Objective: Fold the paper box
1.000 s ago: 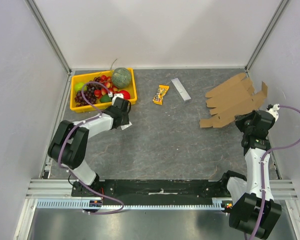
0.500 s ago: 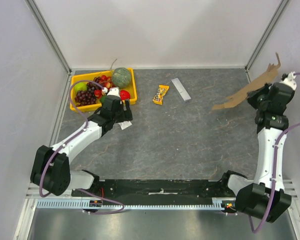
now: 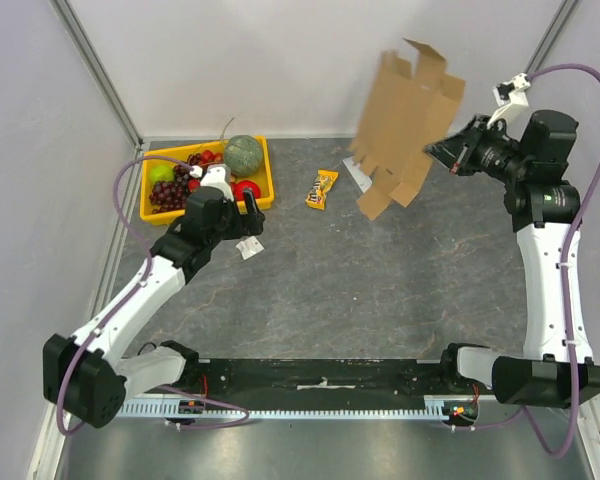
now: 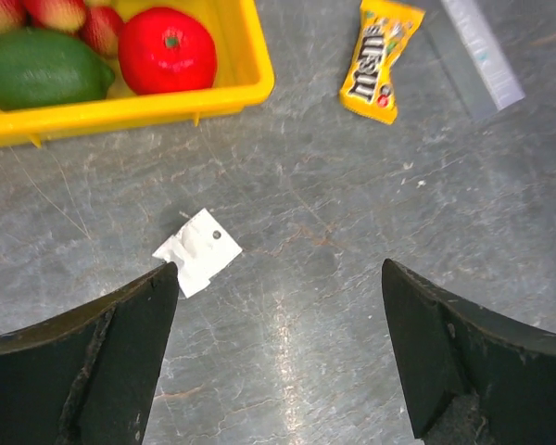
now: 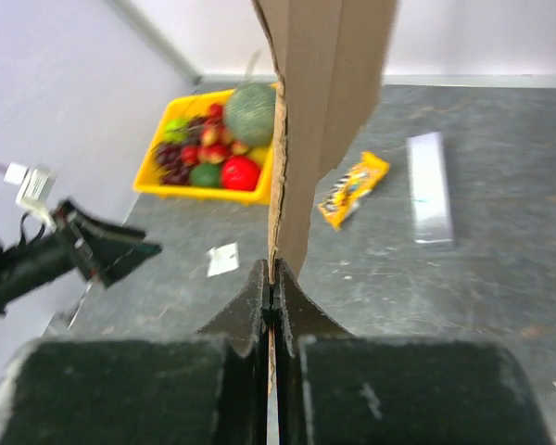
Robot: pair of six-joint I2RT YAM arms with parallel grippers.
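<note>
Paper box point(image 3: 405, 125) is now off the table point(image 3: 330, 290), hanging upright in the air with the right gripper point(image 5: 271, 287) pinched on its edge, all flaps still unfolded. Left gripper point(image 4: 278, 306) has spread wide and holds nothing, near the yellow tray point(image 4: 120, 109).

Grey mottled tabletop point(image 3: 380, 290); plain white walls point(image 3: 280, 70); aluminium corner posts point(image 3: 99, 75).

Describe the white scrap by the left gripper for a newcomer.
Find the yellow fruit tray at far left. On the table just off its near right corner, beside the open left gripper, lies a small white paper tag. Unlike the yellow candy packet and grey bar farther right, it is white and squarish.
</note>
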